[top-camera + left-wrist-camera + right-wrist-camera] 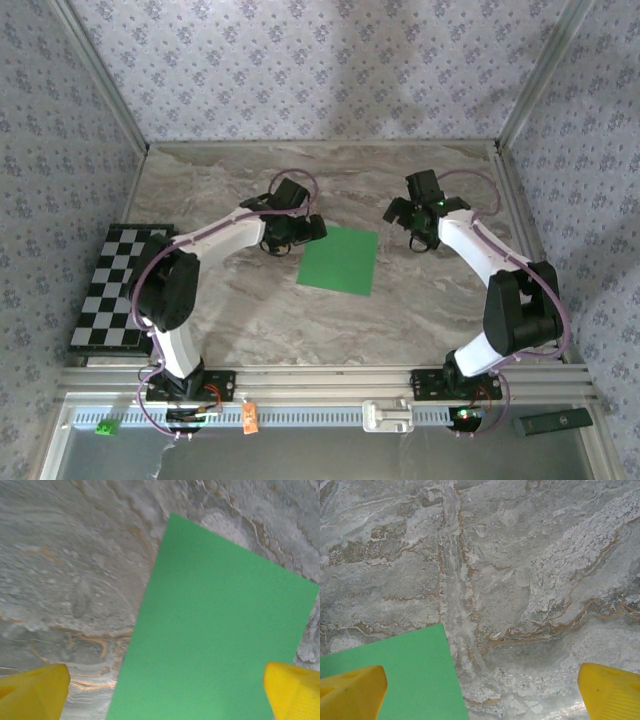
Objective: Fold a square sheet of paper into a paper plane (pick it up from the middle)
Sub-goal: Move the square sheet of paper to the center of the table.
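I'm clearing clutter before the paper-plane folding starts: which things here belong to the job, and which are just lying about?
Job: green square sheet of paper, lying flat and unfolded.
Lying about: checkered board, small green cube, orange tag, black bar.

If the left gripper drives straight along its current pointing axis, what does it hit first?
Likely the square sheet of paper, near its edge; it lies flat on the table, in line between the fingertips of the open left gripper. Gap above it unclear.

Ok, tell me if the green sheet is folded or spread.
Spread flat: the square sheet of paper lies on the table, no creases visible.
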You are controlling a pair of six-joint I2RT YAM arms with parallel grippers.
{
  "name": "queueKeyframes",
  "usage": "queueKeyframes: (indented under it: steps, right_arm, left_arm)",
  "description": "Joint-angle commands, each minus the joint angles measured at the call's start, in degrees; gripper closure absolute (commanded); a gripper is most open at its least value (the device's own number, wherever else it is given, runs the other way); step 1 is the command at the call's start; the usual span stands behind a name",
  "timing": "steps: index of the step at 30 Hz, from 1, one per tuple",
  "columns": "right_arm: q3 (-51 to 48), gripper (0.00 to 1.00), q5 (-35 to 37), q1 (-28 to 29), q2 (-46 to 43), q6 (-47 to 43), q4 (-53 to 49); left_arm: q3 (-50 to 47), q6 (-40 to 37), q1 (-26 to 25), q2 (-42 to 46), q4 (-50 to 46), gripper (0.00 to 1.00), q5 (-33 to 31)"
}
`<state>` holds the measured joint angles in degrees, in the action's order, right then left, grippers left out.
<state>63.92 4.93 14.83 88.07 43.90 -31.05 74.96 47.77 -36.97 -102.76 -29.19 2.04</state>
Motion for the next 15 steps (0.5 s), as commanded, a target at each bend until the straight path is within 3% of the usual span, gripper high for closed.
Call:
queueKeyframes:
  steps: [1, 9, 15]
  right_arm:
    - [-0.89, 0.0, -3.18, -1.75, -0.99, -2.44, 0.99]
    - [-2.25, 0.0, -7.38, -5.83, -1.23, -6.45, 2.52]
    - [-3.42, 0.0, -9.03, -8.56, -2.01, -7.42, 3.33]
  left_arm:
    - [3.32, 1.21, -2.02, -2.32, -2.6, 0.03, 0.67]
    - [3.7, 4.26, -4.45, -5.28, 4.06, 0.11, 11.12]
    - [4.44, 4.87, -5.62, -7.93, 3.76, 0.15, 13.69]
